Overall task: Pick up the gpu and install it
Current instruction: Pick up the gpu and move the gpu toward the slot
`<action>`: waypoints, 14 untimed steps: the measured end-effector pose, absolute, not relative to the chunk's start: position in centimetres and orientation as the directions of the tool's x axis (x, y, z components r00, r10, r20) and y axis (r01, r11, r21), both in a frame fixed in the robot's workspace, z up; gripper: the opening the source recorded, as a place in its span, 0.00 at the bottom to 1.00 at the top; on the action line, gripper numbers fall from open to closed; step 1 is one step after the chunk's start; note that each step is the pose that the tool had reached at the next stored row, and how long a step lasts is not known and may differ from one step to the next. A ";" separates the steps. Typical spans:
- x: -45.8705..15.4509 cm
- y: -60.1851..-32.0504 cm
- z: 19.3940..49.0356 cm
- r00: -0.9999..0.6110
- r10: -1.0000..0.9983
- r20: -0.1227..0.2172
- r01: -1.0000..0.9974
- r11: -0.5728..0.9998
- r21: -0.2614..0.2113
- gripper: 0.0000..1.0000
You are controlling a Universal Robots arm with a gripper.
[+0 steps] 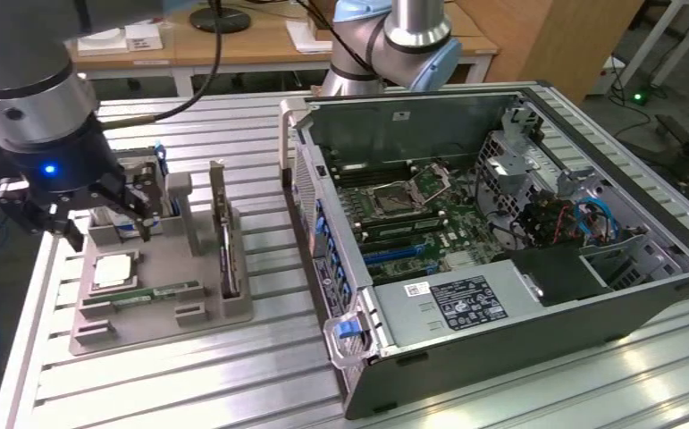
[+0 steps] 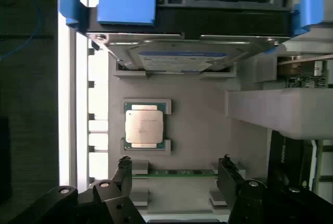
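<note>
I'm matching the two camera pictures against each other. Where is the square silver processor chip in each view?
Exterior view: the processor chip lies flat on the grey tray, at the exterior view's left, away from the computer case.
Wrist view: the processor chip sits in its pocket between the hard drive and the RAM stick.
Shared landmark: the green RAM stick, lying beside the chip.

A slatted aluminium table (image 1: 201,375) stood in the foreground, with pale glare (image 1: 648,362) lying on its slats. Behind the table stood a wooden desk (image 1: 261,49) carrying white papers (image 1: 141,37) and a black round stand base (image 1: 222,20). Off the table's far corner, at the exterior view's right, rose a wooden cabinet (image 1: 571,45). Beyond the table on that side lay dark grey floor (image 1: 678,125), with a small green light (image 1: 639,96) and white frame legs (image 1: 660,40).
</note>
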State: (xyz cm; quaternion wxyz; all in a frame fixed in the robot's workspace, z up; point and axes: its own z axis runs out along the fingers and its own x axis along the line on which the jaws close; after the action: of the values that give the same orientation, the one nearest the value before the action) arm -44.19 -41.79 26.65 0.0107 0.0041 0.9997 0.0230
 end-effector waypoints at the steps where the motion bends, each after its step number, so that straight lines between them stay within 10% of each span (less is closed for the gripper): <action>1: -44.2 -41.8 27.1 -1.000 0.009 -0.021 0.008 0.999 0.046 0.76; 14: -44.2 -41.8 28.3 -1.000 0.009 -0.021 0.008 0.999 0.046 0.76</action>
State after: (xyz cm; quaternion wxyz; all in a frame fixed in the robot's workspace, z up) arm -44.21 -41.78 28.26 0.0108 0.0042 0.9997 0.0231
